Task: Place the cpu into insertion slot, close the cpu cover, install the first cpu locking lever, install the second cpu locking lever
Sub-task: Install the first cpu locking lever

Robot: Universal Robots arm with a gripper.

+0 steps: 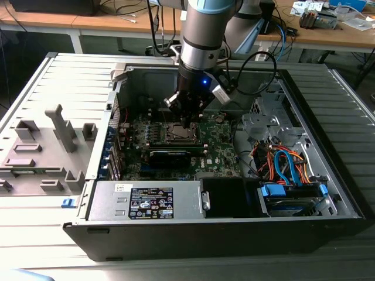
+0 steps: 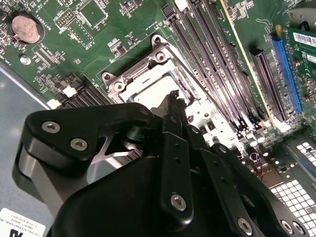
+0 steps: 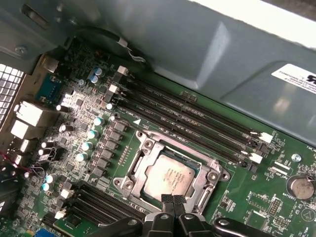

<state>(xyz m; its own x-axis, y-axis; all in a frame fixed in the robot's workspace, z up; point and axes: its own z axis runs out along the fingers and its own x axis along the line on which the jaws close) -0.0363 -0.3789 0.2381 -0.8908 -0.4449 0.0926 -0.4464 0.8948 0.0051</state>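
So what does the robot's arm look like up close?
The arm is a thick silver tube with a light blue cap and a small blue light glowing near the wrist. A black cable loops off its side. The gripper is black, with bolted links and two narrow fingers ending in ribbed pads.

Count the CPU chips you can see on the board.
1: the cpu sits in the insertion slot, next to the tips of the shut gripper, which may hide part of the board.
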